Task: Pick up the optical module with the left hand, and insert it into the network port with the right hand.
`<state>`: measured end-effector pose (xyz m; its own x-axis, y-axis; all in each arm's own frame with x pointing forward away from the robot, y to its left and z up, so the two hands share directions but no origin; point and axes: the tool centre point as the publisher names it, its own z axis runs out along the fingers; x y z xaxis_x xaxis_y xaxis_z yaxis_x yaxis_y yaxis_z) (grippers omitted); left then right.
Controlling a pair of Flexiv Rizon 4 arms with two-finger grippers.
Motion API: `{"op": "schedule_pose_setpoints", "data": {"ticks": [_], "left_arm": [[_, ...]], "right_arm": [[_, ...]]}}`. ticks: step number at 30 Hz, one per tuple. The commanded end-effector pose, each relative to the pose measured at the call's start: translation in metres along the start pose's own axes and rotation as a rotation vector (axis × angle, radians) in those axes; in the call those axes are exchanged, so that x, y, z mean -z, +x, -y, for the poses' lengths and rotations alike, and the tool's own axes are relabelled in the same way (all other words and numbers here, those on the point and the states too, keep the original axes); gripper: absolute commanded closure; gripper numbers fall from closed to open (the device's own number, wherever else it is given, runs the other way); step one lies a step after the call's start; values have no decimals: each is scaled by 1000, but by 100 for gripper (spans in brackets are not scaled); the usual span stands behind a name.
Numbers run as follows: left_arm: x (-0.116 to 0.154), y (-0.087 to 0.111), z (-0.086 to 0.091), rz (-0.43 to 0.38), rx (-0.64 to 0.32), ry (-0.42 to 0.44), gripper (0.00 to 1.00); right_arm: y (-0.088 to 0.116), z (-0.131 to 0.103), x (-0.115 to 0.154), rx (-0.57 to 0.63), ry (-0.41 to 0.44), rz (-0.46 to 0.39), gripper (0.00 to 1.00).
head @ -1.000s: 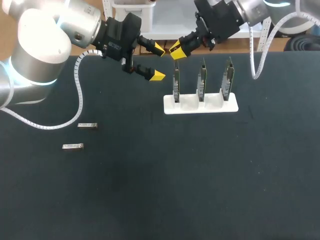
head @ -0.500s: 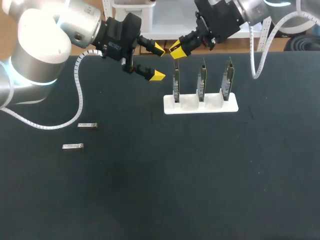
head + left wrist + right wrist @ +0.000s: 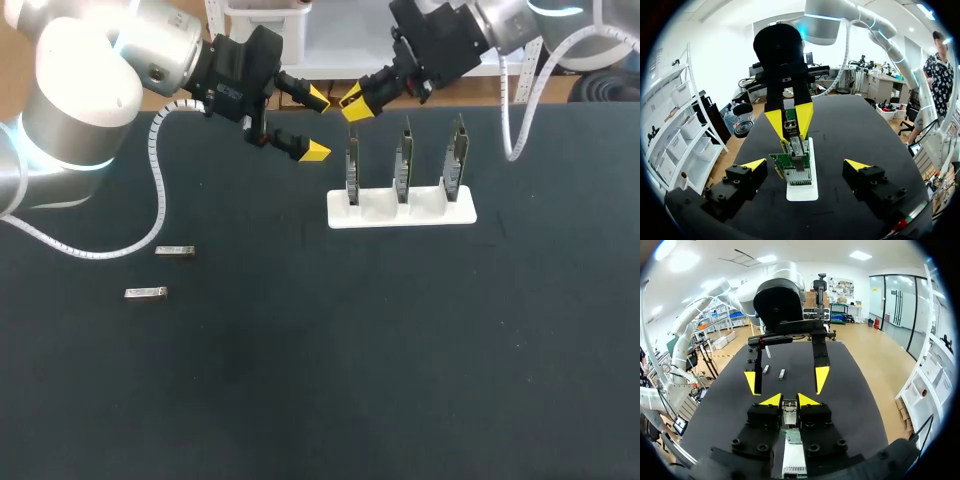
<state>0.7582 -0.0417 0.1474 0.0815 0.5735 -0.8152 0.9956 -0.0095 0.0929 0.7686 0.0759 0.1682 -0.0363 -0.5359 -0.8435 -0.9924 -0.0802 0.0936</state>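
Optical module (image 3: 790, 414) is in your right tool (image 3: 353, 104), over the rack (image 3: 400, 213). Handover looks done, insertion not yet. Left to right:

- Two loose modules lie flat at the left of the table (image 3: 300, 380), one (image 3: 146, 292) nearer the front edge, the other (image 3: 174, 251) just beyond it. Same spots as a second ago, untouched.
- Your left tool (image 3: 316, 124) is wide and empty, held above the table just beside the right tool. No movement across the frames. Its part of the task looks finished. It's close to the right tool, so watch clearance.
- Your right tool is narrow, both fingers pinching the optical module from two sides, which is clear in the right wrist view. It sits above the top edge of the leftmost board (image 3: 352, 165). The only change is a slight re-aim of this tool over the last second, too small to give a direction. I read that as fine alignment, not descent.
- On that board, the network port (image 3: 799, 148) looks to be the metal cage right under the module in the left wrist view. Module and port are apart, nothing seated.
- The rack, middle board (image 3: 404, 160) and right board (image 3: 457, 155) have not moved.

Next step needs a straight push along the port axis.
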Motion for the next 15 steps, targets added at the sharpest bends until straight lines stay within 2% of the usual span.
{"op": "schedule_pose_setpoints", "data": {"ticks": [1,15], "left_arm": [[0,-1,-1,-5,1,2,0],[0,-1,-1,-5,1,2,0]], "right_arm": [[2,-2,3,1,11,-1,100],[3,-2,3,-2,9,-1,100]]}}
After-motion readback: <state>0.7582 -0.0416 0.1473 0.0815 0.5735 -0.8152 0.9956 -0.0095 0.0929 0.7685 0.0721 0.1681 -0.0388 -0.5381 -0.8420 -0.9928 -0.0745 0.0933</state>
